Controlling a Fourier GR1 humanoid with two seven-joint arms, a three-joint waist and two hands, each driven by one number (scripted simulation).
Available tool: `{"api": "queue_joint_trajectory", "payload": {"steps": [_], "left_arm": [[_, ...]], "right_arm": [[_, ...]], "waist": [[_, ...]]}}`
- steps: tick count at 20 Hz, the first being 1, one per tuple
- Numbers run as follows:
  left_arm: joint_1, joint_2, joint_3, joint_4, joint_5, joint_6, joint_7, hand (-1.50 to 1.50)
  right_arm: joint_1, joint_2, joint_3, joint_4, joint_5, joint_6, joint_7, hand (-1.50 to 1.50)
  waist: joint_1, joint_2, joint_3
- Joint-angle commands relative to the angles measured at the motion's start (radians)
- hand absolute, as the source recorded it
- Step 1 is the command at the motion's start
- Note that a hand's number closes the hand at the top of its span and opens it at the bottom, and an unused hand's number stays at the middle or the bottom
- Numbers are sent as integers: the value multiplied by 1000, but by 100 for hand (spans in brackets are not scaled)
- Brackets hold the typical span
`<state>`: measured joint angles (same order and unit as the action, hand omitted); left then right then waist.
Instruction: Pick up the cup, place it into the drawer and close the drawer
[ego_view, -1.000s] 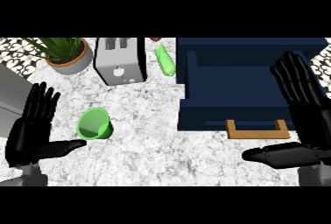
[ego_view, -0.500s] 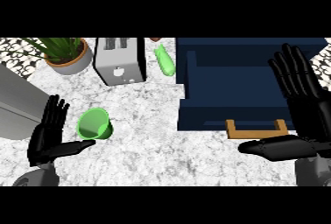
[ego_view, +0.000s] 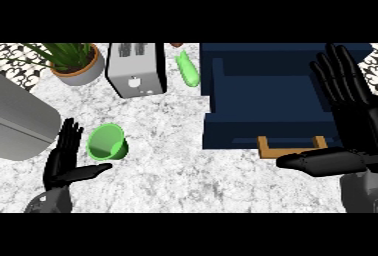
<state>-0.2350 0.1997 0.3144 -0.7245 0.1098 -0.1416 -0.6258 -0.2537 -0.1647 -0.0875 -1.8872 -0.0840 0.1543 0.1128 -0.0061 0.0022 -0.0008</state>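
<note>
Left robot hand (ego_view: 65, 162) hovers open, empty, just left of the green cup (ego_view: 108, 142) on the tabletop (ego_view: 184, 170). Right robot hand (ego_view: 347, 120) rests open beside the open drawer (ego_view: 266, 100).

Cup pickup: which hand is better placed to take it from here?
Left. The left hand is open right beside the green cup, which stands upright on the counter. The right hand is open far across, over the open blue drawer.
</note>
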Motion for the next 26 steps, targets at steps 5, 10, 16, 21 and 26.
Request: {"api": "queue_joint_trajectory", "payload": {"steps": [5, 10, 16, 21, 26], "left_arm": [[-140, 68, 40, 358, -18, -24, -213, -150], [-178, 50, 48, 528, -51, -29, -401, -150], [-220, 47, 60, 564, -46, -22, -425, -150], [-256, 7, 43, 567, -69, 18, -421, -150], [-252, 29, 44, 578, -71, -28, -432, -150]], "right_arm": [[47, 14, -1, 49, 17, 24, -96, -150], [0, -13, -22, -12, -35, 26, 19, -150], [-64, -5, 1, 13, -16, 9, 51, -150], [-45, -2, -21, 54, -4, 5, -2, -150], [-39, -46, -61, -3, -72, 50, 32, -150]], "waist": [[-2, 1, 0], [-17, 6, -2], [-19, 9, -4], [-24, 11, -4], [-30, 10, -4]]}}
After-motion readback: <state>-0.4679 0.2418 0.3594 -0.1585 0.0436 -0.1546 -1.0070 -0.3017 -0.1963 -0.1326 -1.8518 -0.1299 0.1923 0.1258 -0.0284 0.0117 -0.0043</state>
